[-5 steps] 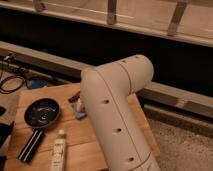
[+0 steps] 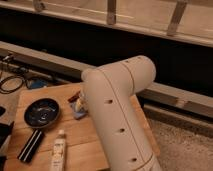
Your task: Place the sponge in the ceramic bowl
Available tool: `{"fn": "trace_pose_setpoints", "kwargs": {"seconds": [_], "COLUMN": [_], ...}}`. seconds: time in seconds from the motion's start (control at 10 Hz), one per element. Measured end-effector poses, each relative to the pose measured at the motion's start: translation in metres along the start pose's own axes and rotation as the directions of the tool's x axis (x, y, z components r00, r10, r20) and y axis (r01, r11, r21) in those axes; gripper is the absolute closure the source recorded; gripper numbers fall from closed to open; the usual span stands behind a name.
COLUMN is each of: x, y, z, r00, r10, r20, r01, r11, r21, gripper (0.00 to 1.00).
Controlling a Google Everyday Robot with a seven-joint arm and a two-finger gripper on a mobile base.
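Observation:
The ceramic bowl (image 2: 42, 112), dark and glossy with a lighter rim, sits on the left part of the wooden table (image 2: 80, 137). The pale blue sponge (image 2: 78, 112) lies on the table just right of the bowl, against the left edge of my big white arm (image 2: 117, 110). The arm's elbow fills the middle of the view. My gripper is partly hidden behind it, its closed fingertips showing at the sponge.
A small red-brown tool (image 2: 74, 96) lies just behind the sponge. A flat black bar (image 2: 31, 145) and a white tube (image 2: 58, 151) lie near the table's front edge. Cables (image 2: 11, 82) and a blue object (image 2: 36, 84) sit off the table's far left. A dark wall ledge runs behind.

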Motion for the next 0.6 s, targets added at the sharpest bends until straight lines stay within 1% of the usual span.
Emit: {"fn": "trace_pose_setpoints", "kwargs": {"seconds": [0.2,0.3,0.5,0.6], "x": [-0.013,-0.022,-0.035,-0.041], "y": [0.004,0.009,0.018,0.023], "z": [-0.028,-0.054,-0.089,-0.106], "r00": [0.997,0.992,0.982,0.974], "r10": [0.010,0.018,0.018,0.017], "r20": [0.075,0.126,0.190,0.225], "r01": [-0.009,-0.015,-0.011,-0.008], "r11": [1.000,0.999,0.999,0.999], "r21": [-0.019,-0.029,-0.034,-0.042], "gripper": [1.00,1.00,1.00,1.00]}}
